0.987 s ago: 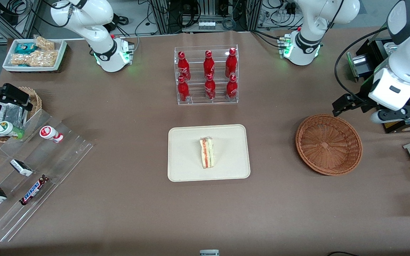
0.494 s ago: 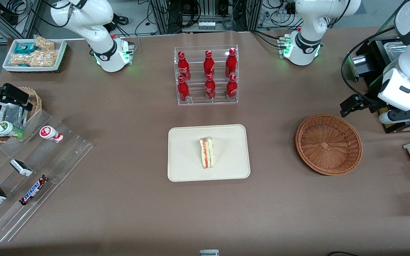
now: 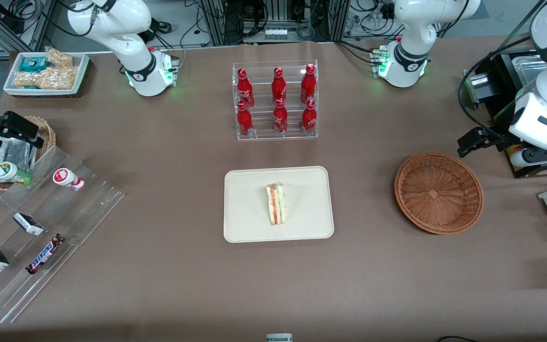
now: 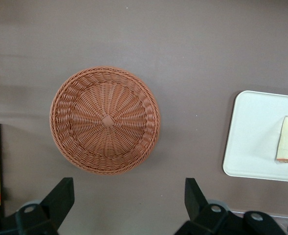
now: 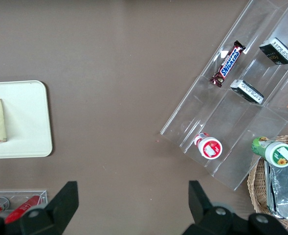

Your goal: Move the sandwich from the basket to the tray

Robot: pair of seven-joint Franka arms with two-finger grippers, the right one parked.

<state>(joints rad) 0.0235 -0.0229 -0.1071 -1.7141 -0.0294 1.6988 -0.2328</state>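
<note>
Cream-beige tray [image 3: 278, 204] sits mid-table, and the sandwich [image 3: 276, 204] lies on its side near the tray's middle, well inside the rim, so I judge the placing done. Moving across, the woven basket [image 3: 438, 192] stands empty toward my working arm's end of the table, well apart from the tray. My gripper [image 4: 128, 198] hangs high above the table, just off the basket's rim, fingers spread wide and holding nothing, which fits a release already made. From my wrist I look straight down on the bare basket, with the tray's edge and the sandwich's corner at the fringe.
</note>
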